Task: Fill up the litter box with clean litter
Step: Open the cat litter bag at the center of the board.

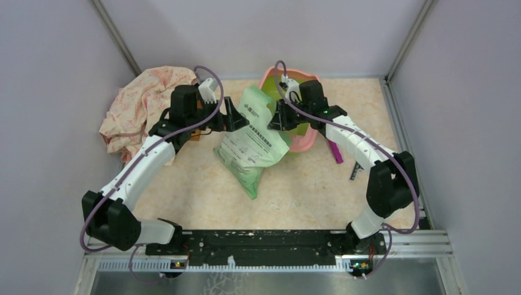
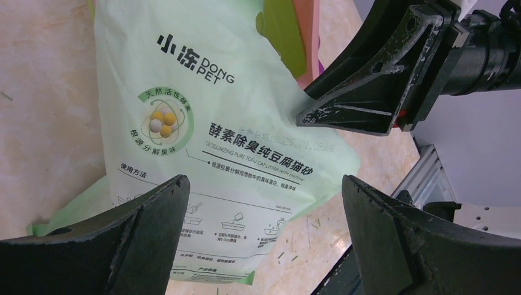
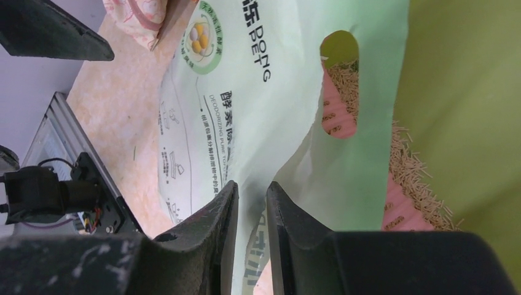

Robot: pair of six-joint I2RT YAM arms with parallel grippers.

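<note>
From above, the litter box [image 1: 305, 142] sat at the far middle of the table [image 1: 307, 190], half hidden by the light green bag [image 1: 249, 147], whose upper end was draped over its pink rim. The left gripper [image 1: 238, 120] hung beside the bag and the right gripper [image 1: 275, 121] was at the bag's top. A flowered cloth [image 1: 142, 107] lay far left, and a magenta scoop [image 1: 335, 151] just right of the box.

At the left wrist, the left gripper [image 2: 265, 182] stood wide apart over the printed face of the bag [image 2: 203, 141], holding nothing.

At the right wrist, the right gripper [image 3: 250, 192] was narrow, with a fold of the bag [image 3: 270, 92] between its jaws, seemingly pinched. Some of the clean litter [image 3: 413, 175] already lay loose inside the litter box [image 3: 473, 92], beside the bag's mouth.

We judged the bag soft and slick, sagging wherever the granules sat, and heavy if much remained. The better hold for the free hand would be low on the bag, gathering a thick fold near the bottom seam and lifting it so the litter runs toward the box.
</note>
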